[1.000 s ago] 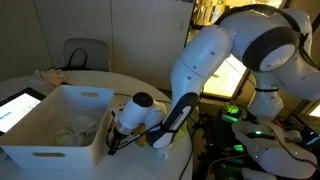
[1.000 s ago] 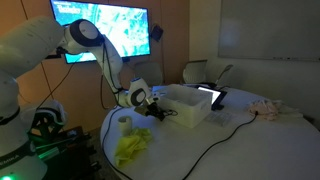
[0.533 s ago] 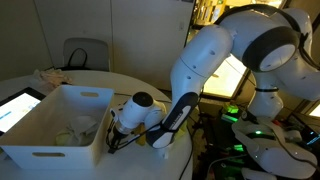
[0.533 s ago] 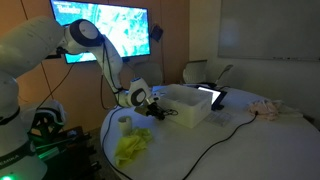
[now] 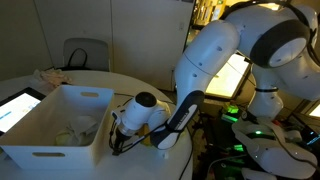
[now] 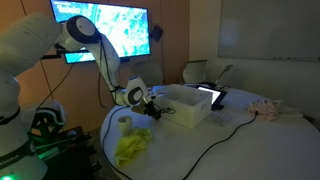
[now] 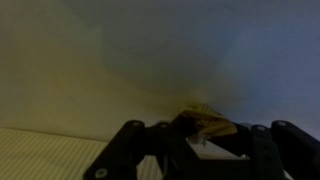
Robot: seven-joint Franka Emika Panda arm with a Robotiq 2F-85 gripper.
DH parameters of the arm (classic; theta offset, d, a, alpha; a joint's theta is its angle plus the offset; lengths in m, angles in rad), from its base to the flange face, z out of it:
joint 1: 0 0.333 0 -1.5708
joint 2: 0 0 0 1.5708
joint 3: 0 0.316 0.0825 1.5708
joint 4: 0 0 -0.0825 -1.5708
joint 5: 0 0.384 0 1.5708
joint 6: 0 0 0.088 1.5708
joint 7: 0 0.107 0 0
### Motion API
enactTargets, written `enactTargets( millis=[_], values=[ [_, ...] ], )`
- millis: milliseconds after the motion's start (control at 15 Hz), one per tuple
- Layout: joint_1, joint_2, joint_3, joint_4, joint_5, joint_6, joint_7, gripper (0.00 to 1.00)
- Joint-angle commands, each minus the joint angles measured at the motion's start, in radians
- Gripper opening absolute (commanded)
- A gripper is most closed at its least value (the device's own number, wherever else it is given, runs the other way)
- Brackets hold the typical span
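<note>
End effector (image 5: 113,141) low at tabletop (image 5: 128,82) edge, just beside white bin (image 5: 45,145) | yellowish item (image 7: 207,122) sits between its fingers; clamped or merely framed, cannot tell | progress: grasp seemingly underway; item apparently not yet lifted clear

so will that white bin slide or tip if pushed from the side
Probably slides: the white bin sits wide and low on the table. Likely light, since it looks thin-walled with little inside. The end effector is low by its wall, which favours sliding.
</note>
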Motion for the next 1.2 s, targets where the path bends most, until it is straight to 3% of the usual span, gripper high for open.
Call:
enactTargets(
  millis=[0, 333, 600, 867, 1133],
  values=[
    [0.053, -0.141, -0.011, -0.143, -0.021, -0.063, -0.044, 0.12],
    [0.145, -0.281, -0.087, -0.234, -0.065, -0.187, -0.006, 0.13],
    [0.178, -0.396, -0.139, -0.264, -0.174, -0.355, 0.048, 0.13],
    [0.134, -0.516, -0.101, -0.292, -0.318, -0.555, 0.136, 0.13],
    [0.033, -0.619, 0.017, -0.331, -0.392, -0.716, 0.182, 0.13]
  ],
)
